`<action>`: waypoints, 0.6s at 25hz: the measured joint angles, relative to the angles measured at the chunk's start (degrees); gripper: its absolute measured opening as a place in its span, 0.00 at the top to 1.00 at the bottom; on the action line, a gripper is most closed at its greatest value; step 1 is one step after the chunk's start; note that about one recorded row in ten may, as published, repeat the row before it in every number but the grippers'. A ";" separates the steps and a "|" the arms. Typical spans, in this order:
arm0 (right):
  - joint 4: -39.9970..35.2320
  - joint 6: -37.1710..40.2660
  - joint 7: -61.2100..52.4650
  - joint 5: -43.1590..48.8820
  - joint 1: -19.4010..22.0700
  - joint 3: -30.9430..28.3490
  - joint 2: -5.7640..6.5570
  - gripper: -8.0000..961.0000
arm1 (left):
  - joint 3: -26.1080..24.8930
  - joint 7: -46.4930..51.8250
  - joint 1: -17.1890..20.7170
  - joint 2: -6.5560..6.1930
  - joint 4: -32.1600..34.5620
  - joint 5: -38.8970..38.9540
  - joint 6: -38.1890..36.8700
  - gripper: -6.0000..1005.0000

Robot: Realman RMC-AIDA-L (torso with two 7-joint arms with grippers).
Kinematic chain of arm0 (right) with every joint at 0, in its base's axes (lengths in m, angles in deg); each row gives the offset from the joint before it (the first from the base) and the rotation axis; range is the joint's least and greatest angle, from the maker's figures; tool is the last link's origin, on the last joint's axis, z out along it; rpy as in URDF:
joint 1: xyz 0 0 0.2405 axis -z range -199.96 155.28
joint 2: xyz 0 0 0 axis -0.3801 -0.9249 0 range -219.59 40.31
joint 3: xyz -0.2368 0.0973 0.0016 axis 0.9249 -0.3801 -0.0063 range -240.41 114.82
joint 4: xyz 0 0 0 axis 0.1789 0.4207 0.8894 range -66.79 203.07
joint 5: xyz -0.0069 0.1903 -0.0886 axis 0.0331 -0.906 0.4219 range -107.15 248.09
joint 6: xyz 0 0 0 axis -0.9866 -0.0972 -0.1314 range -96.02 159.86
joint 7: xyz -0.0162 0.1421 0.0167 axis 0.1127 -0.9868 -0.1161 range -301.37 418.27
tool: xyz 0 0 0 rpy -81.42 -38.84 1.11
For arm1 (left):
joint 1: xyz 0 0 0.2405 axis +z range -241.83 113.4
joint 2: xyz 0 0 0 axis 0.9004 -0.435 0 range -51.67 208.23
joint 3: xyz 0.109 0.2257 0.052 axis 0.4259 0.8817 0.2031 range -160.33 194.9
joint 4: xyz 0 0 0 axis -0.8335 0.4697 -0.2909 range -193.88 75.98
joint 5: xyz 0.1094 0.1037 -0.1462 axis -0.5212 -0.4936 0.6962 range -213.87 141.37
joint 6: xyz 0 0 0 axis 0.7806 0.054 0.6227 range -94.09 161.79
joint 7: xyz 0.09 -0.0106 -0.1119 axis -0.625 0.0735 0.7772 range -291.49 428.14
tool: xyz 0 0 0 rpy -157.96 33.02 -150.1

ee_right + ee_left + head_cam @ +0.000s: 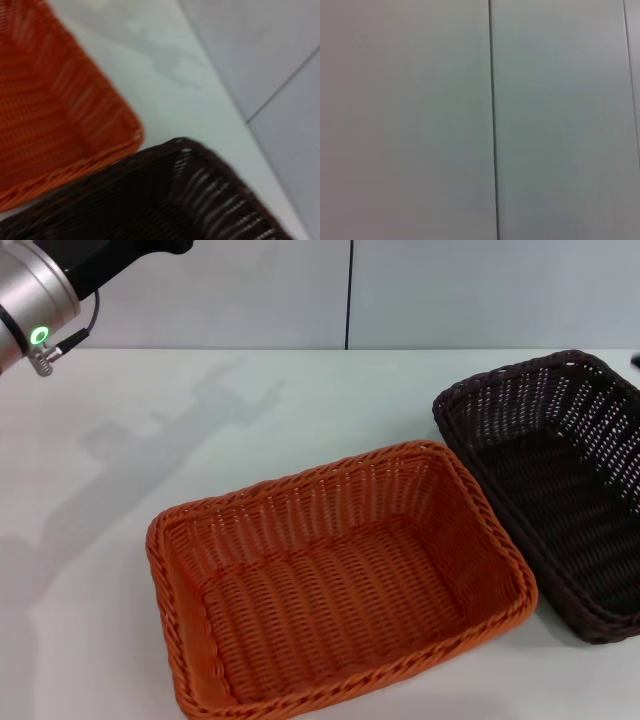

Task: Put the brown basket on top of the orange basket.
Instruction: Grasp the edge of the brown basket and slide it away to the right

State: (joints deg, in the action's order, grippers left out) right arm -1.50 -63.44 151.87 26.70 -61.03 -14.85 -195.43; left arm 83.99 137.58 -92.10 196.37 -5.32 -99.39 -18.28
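Two baskets side by side, rims touching, orange basket (pixel 340 585) at the tabletop's (pixel 200 420) near edge and brown basket (pixel 560 490) at its right edge: risk of dragging both while lifting; left arm (pixel 40 295) raised at far-left corner, right over brown rim, fingers unseen, both grippers open and empty.

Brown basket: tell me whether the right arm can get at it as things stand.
Probably yes: the brown basket sits open on the robot's right, nothing lies in or over it, and the right wrist view looks down at a slant on its rim.
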 joint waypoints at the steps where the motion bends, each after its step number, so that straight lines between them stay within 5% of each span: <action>1: -0.05 -0.60 0.01 1.10 0.03 0.43 -0.50 0.48 | -0.03 -0.09 -0.25 0.04 -0.03 0.02 0.23 0.20; 7: -0.06 -2.39 0.46 9.28 -0.50 2.90 -4.20 0.49 | -0.20 -0.14 -1.59 0.12 -1.14 0.04 0.88 0.20; 15: 1.21 -5.52 0.71 9.86 -0.57 8.78 -5.77 0.49 | -0.35 -0.25 -2.50 0.12 -2.05 0.08 2.74 0.20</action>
State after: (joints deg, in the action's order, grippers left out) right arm -0.29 -68.96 152.58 36.56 -61.60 -6.07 -201.20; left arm 83.64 137.33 -94.60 196.49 -7.36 -99.30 -15.54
